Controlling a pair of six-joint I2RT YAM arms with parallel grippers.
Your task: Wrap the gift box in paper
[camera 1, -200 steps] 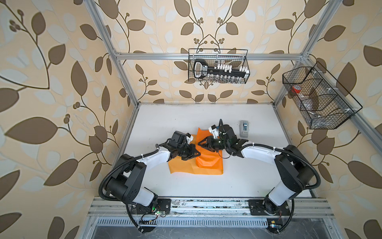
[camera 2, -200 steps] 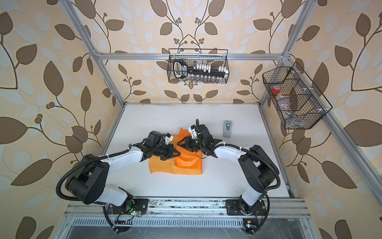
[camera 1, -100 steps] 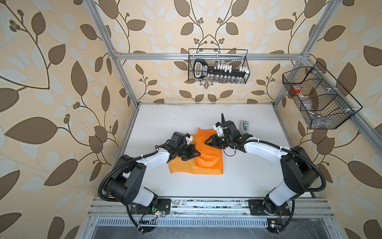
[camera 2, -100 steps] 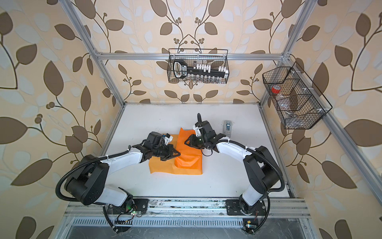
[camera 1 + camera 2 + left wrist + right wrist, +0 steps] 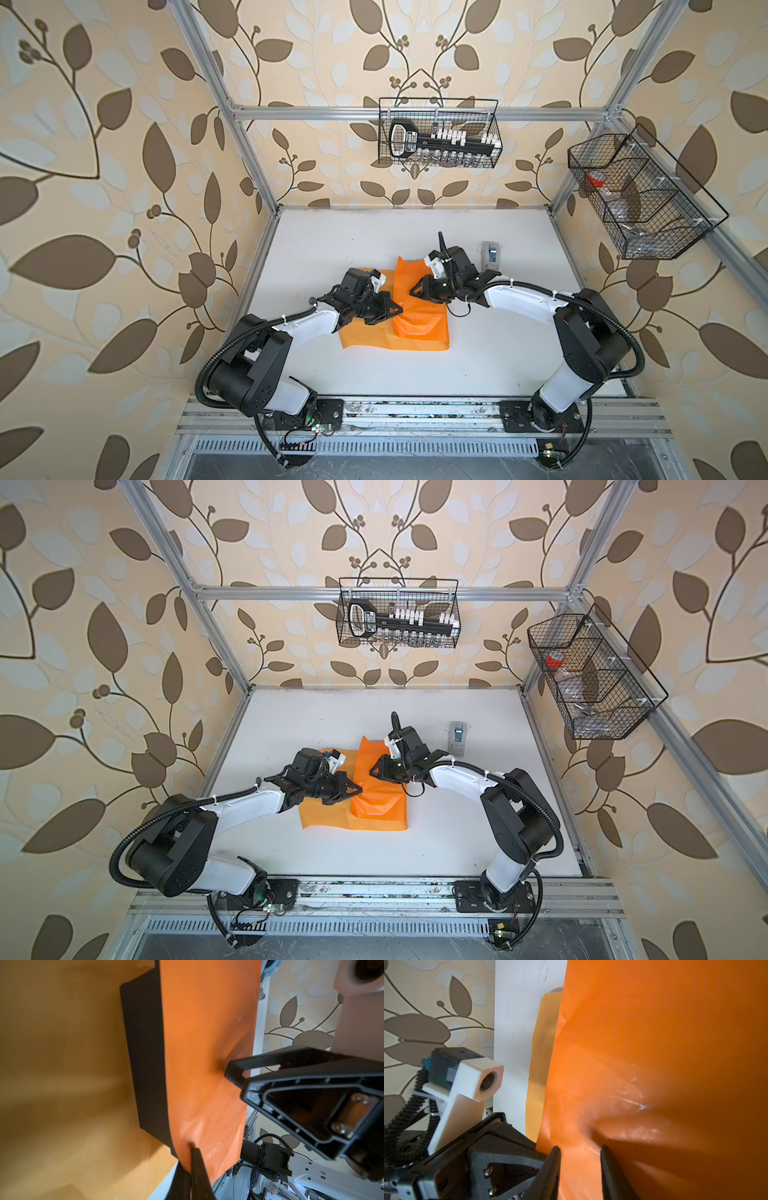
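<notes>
The orange paper [image 5: 419,328] [image 5: 374,812] lies on the white table, folded up and over the gift box. The box is hidden in both top views. The left wrist view shows its black side [image 5: 145,1053] under the draped paper [image 5: 207,1032]. My left gripper [image 5: 397,311] [image 5: 358,789] [image 5: 192,1159] is shut, pinching the paper's edge at the box's left side. My right gripper [image 5: 415,289] [image 5: 374,769] [image 5: 580,1152] is open, its tips pressing down on the paper [image 5: 654,1053] over the box. One of its fingertips [image 5: 230,1070] dents the sheet.
A small grey tape dispenser [image 5: 491,255] [image 5: 457,737] stands on the table behind the right wrist. One wire basket [image 5: 440,133] hangs on the back wall and another [image 5: 640,195] on the right wall. The table's front rail [image 5: 415,409] runs between the arm bases.
The right arm has shifted a little over the box and its jaws have narrowed slightly. The left gripper and the paper's fold have stayed in place.
</notes>
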